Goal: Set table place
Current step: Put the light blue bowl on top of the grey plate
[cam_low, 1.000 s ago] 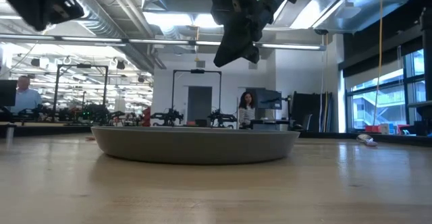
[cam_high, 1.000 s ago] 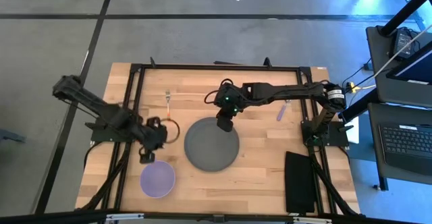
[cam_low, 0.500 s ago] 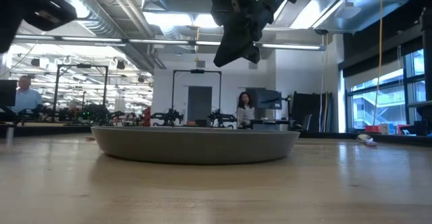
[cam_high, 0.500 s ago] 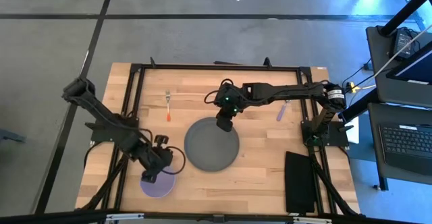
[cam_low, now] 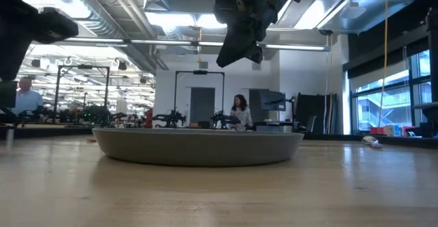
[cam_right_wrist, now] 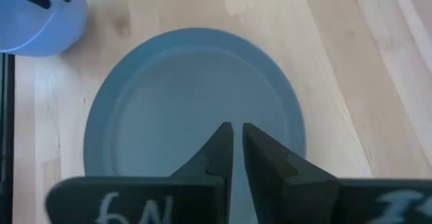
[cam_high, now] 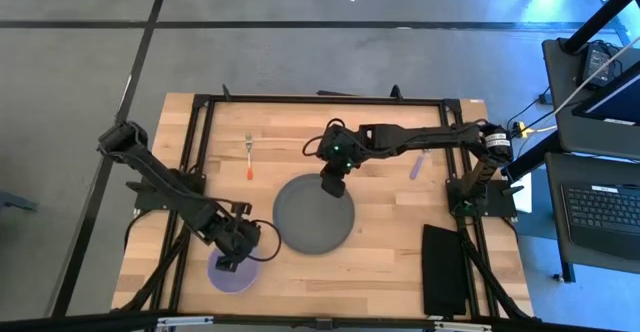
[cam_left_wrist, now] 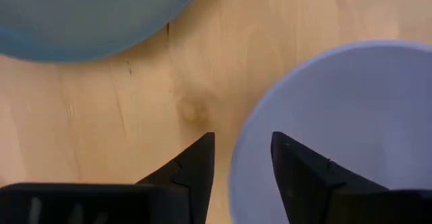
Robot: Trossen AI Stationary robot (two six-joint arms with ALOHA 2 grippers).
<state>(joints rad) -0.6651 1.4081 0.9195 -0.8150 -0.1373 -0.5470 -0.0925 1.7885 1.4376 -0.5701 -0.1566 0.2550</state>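
Note:
The dark grey plate (cam_high: 313, 213) lies flat at the middle of the wooden table (cam_high: 390, 242). The lavender bowl (cam_high: 225, 277) stands near the front left. My left gripper (cam_left_wrist: 243, 150) is open over the side of the bowl (cam_left_wrist: 351, 116) nearest the plate. One finger stands outside its rim and one over its inside. My right gripper (cam_right_wrist: 236, 140) hovers shut above the plate's far part (cam_right_wrist: 196, 89), holding nothing. The orange-handled fork (cam_high: 248, 157) lies at the far left. The lilac spoon (cam_high: 417, 164) lies at the far right.
A black rectangular pad (cam_high: 443, 267) lies at the table's near right corner. A black metal frame (cam_high: 320, 100) runs around the tabletop. In the low view my right gripper (cam_low: 233, 56) hangs well above the plate (cam_low: 198, 148). People and benches show in the room behind.
My left gripper has gone toward the table's near edge, from beside the plate's left side to over the lavender bowl.

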